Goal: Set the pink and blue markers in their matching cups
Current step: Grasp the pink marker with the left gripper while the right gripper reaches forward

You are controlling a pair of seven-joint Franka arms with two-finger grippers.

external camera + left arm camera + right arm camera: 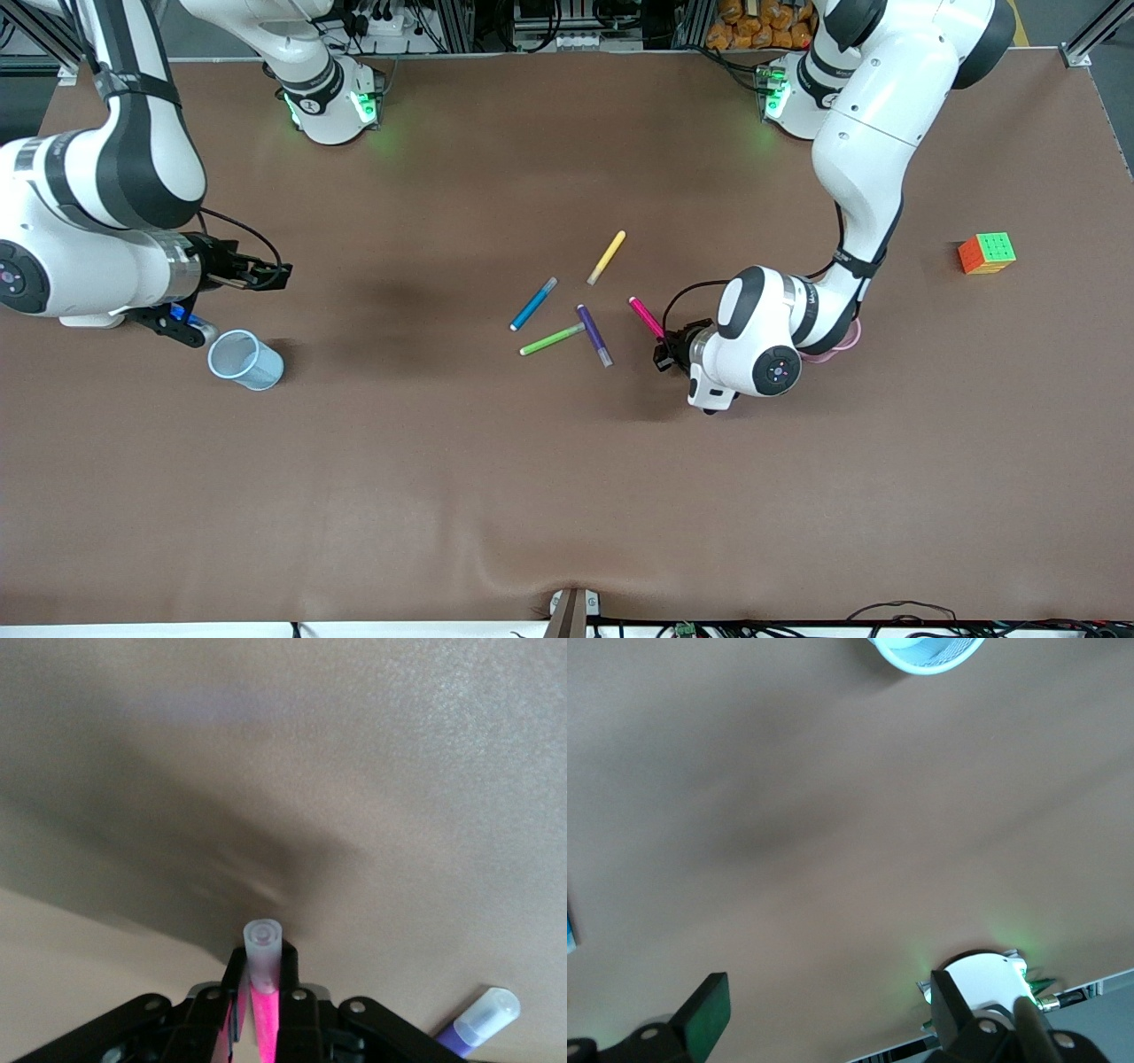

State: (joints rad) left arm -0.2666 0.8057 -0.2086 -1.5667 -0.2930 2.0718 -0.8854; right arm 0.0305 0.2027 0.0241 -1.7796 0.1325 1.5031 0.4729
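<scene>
My left gripper [663, 347] is shut on the magenta-pink marker [646, 316] low over the table's middle. In the left wrist view the fingers [292, 979] clamp the marker [266, 1014] just below its pale cap. The blue marker [533, 304] lies on the table toward the right arm's end from there. The pale pink cup [849, 341] is mostly hidden under the left arm. The pale blue cup [245, 359] stands near the right arm's end and shows in the right wrist view [926, 651]. My right gripper [280, 276] is open and empty, up above the table beside that cup.
A green marker [552, 339], a dark purple marker [594, 335] and a yellow marker [607, 257] lie around the blue one. The purple marker's cap shows in the left wrist view [483, 1019]. A colour cube [986, 252] sits toward the left arm's end.
</scene>
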